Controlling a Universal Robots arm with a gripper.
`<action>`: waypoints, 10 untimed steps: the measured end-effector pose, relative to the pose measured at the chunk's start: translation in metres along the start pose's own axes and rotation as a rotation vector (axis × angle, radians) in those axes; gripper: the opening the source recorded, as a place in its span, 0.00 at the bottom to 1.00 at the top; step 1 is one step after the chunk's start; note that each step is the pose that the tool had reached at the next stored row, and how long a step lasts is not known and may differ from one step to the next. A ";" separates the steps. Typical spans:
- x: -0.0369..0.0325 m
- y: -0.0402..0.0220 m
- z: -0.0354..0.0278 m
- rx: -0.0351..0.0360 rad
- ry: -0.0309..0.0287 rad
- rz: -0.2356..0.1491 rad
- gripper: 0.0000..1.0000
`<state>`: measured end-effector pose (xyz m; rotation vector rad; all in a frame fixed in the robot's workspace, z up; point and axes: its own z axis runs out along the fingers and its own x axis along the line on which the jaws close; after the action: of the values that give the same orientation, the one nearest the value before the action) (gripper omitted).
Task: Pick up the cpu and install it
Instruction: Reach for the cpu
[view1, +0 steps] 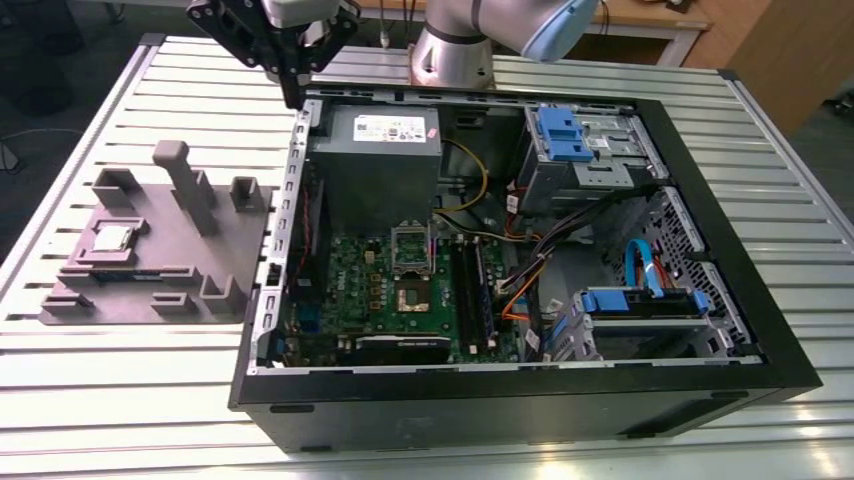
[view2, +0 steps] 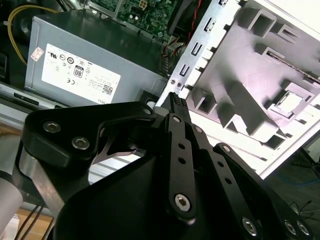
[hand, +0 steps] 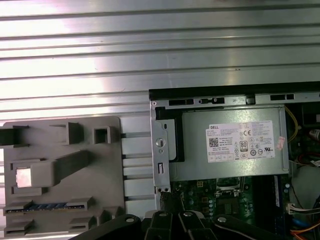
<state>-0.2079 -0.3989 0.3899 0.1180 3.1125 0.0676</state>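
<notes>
The cpu (view1: 110, 238) is a small silver square lying flat in a recess of the grey holder block (view1: 200, 260), on the table at the exterior view's left of the computer case. It also shows in both wrist views (view2: 286, 103) (hand: 27, 176). My gripper (view1: 291, 97) hangs above the case's back corner beside the power supply, well away from the cpu. Its fingers meet at the tip in both wrist views (view2: 175, 99) (hand: 166, 198), shut with nothing between them. On the green motherboard (view1: 354, 290) the socket (view1: 415, 293) lies bare with its metal frame (view1: 410, 243) lifted.
The open black computer case (view1: 534, 385) lies on the slatted metal table (view1: 120, 400). Inside are the grey power supply (view1: 378, 150), blue drive bays (view1: 567, 135) and loose cables (view1: 534, 270). A tall post rises from the holder block near the cpu.
</notes>
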 end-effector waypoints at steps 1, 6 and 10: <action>0.0003 0.0000 0.0000 0.0000 0.0001 0.000 0.10; 0.0028 -0.0002 -0.0001 0.0001 0.0001 0.000 0.10; 0.0057 -0.0004 0.0000 0.0000 0.0001 0.000 0.10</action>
<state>-0.2136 -0.3989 0.3898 0.1180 3.1127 0.0677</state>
